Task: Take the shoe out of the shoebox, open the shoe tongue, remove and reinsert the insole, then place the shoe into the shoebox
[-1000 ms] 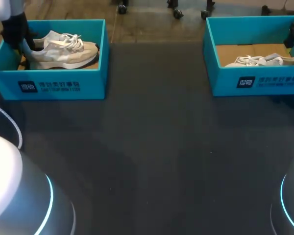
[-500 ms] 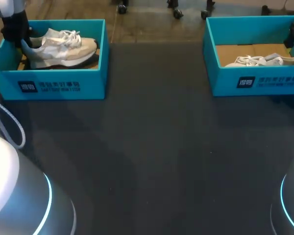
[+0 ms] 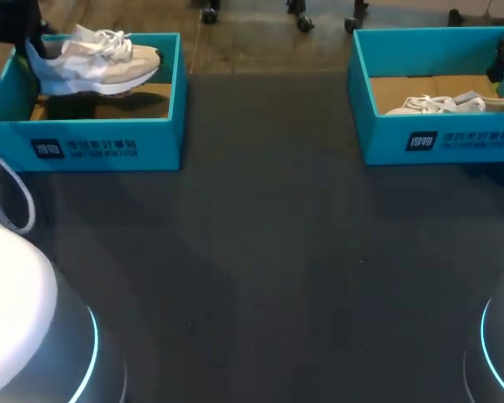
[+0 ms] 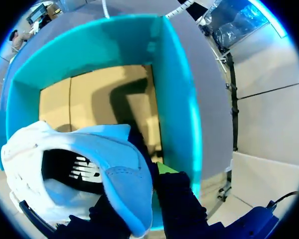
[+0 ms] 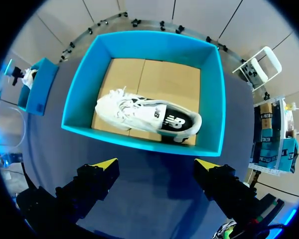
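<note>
Left pincer (image 4: 139, 195): closed on the heel of the beige shoe (image 3: 94, 62) – one dark finger on each side of the pale blue heel collar, seen in the left wrist view.
Beige shoe: held in the air over the left shoebox (image 3: 92, 144), at about the height of its rim; sole clear of the cardboard floor, with its shadow on the floor below.
Shoe's lie: roughly level, heel at the left arm's side, toe towards the box's right wall, white laces on top.
Shoe opening: faces the left wrist camera; the inside is dark, with a white mark on the insole.
Left shoebox: teal, open-topped, at the far left of the worktop (image 3: 269, 252), with a brown cardboard floor.
Right pincer (image 5: 155, 165): open – its two yellow-tipped fingers stand wide apart and hold nothing.
Right pincer's place: above the worktop, on the near side of the right shoebox (image 5: 139, 144) and apart from it.
Right shoebox: teal, open-topped, at the far right of the worktop, well apart from the left one.
White shoe (image 5: 147, 119): stands on its sole on the cardboard floor of the right shoebox, close to the near wall, laces towards the left box.
</note>
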Controlling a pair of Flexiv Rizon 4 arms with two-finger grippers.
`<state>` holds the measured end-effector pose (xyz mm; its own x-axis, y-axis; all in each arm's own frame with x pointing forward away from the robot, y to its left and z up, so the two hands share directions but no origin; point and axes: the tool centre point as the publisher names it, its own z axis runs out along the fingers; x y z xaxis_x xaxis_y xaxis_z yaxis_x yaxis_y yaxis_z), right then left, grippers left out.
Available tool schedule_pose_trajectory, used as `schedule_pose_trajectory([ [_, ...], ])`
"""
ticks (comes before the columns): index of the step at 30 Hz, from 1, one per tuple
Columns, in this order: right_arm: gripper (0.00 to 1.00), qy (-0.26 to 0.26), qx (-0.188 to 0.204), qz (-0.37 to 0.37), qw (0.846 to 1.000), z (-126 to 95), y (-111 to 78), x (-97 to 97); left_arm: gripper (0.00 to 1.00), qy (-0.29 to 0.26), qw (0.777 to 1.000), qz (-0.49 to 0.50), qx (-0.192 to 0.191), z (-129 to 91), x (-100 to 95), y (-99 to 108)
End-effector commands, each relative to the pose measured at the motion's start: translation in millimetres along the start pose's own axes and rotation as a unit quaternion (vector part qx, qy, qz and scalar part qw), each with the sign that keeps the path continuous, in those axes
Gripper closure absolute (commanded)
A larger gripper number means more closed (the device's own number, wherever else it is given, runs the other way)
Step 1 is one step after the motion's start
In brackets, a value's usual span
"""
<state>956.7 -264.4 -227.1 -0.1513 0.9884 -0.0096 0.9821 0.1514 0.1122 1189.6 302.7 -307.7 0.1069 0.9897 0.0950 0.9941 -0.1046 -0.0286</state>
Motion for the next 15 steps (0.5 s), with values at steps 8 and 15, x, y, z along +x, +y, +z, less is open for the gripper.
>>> schedule_pose_trajectory([
  [8,0.00,0.000,0.000,0.000,1.000,0,-0.3,-0.2,1.00,-0.006,1.000,-0.025,-0.011,-101,14.2,-35],
  [15,0.00,0.000,0.000,0.000,1.000,0,-0.3,-0.2,1.00,-0.011,0.999,-0.041,-0.018,-123,18.6,-38],
])
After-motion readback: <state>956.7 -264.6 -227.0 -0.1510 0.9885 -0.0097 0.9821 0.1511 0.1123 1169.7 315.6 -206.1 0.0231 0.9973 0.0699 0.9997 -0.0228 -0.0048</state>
